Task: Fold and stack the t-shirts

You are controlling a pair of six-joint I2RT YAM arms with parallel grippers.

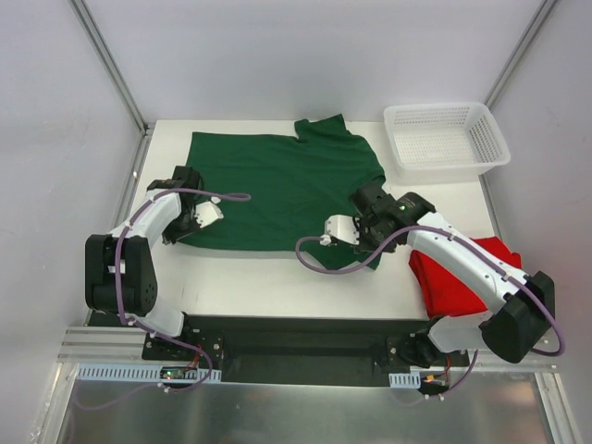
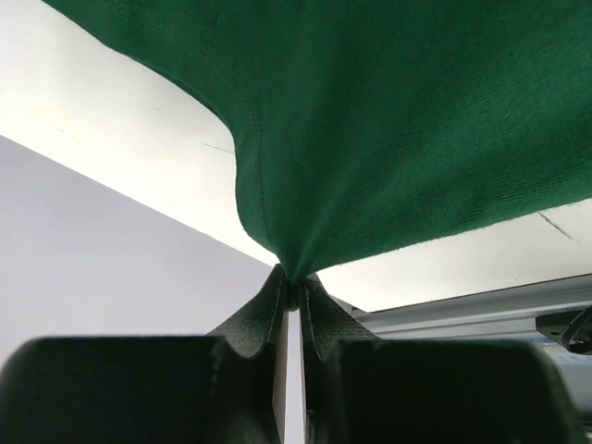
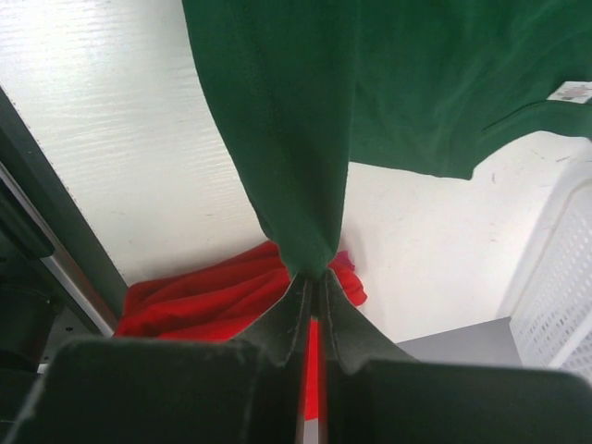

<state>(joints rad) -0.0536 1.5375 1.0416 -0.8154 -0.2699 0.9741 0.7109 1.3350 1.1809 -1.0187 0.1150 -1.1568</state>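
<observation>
Pinching the near-left corner of the dark green t-shirt (image 1: 277, 180): left gripper (image 1: 209, 215), fingers pressed together on a small bunch of hem. Left wrist view shows cloth fanning up and away from the tips.

Lies spread over the middle and far part of the table (image 1: 277, 282), wider left to right than near to far. Long axis therefore left to right as laid, near hem running straight between the two grips. Carries a flap jutting at the far edge, right of middle; sleeve or collar cannot be told.

Pinching the near-right corner of the same shirt: right gripper (image 1: 335, 229), fingers closed on a gathered fold. Right wrist view shows it rising from the tips as a narrow column.

Reach: one corner per arm, neither nearer. Judged next move: carrying the near hem toward the far edge, which depends on both pinches travelling level along that hem line.

Right, near edge: bright red t-shirt (image 1: 439, 282), folded, well apart from the green one.

Far right corner: white mesh basket (image 1: 449, 165).

Hidden or unclear:
- number of cloth layers inside each pinch
- green shirt's sleeves
- red shirt's outline, cut by the right forearm
- stretch of near hem behind the right arm's cable
</observation>
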